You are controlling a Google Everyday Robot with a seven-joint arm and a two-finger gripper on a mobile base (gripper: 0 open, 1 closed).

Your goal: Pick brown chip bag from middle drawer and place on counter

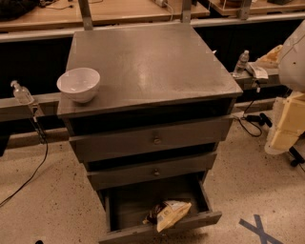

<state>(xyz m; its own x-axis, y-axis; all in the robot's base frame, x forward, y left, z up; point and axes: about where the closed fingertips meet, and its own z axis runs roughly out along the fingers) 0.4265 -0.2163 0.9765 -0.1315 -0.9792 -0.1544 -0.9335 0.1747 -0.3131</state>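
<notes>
The brown chip bag (167, 213), yellow-tan with a dark panel, lies crumpled at the front of an open drawer (119, 209). This is the lowest of the three drawers I can see in the grey metal cabinet. The two drawers above it are pushed in. The counter (152, 62) is the cabinet's flat, scuffed grey top. A white bowl (78, 84) stands at its front left corner. My gripper is partly in view. Its open, yellowish fingers show at the right edge, far from the bag.
A wheeled chair base stands on the floor to the right of the cabinet. Cables trail on both sides. Small bottles (21, 93) (241, 63) sit on the rails to the left and right. Wooden tabletops (124, 9) run behind. Blue tape (259, 228) marks the floor.
</notes>
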